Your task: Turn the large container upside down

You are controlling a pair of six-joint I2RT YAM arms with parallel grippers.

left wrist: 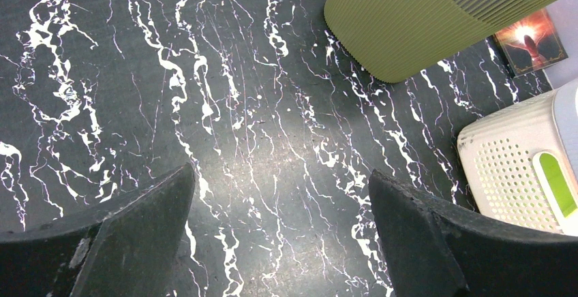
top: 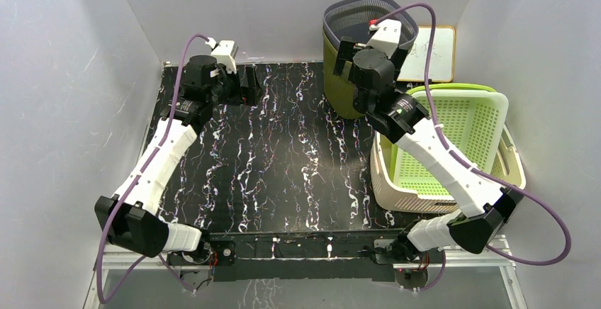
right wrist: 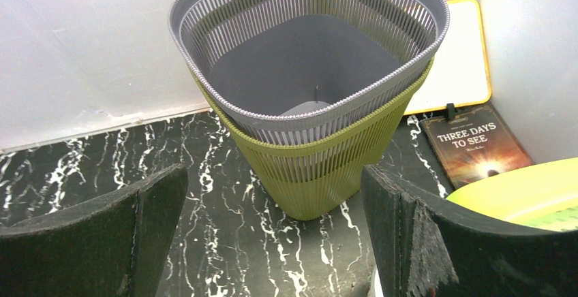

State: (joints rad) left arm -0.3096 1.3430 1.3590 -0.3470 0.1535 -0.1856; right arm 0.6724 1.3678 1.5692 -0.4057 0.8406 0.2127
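A grey slatted bin point(top: 368, 8) sits nested upright inside an olive-green bin point(top: 336, 86) at the back of the marble table. In the right wrist view the grey bin point(right wrist: 307, 45) and the olive bin point(right wrist: 320, 174) stand just ahead of me. My right gripper point(right wrist: 272, 229) is open and empty, close in front of the bins and not touching them; it also shows in the top view point(top: 345, 59). My left gripper point(top: 249, 86) is open and empty at the back left, above bare table point(left wrist: 283, 236). The olive bin's side point(left wrist: 422, 18) shows in the left wrist view.
A beige laundry basket point(top: 386, 181) stands at the right with a lime-green basket point(top: 461, 121) tilted inside it. A whiteboard point(top: 436, 54) leans on the back wall. A book point(right wrist: 477, 144) lies beside the bins. White walls close in the table.
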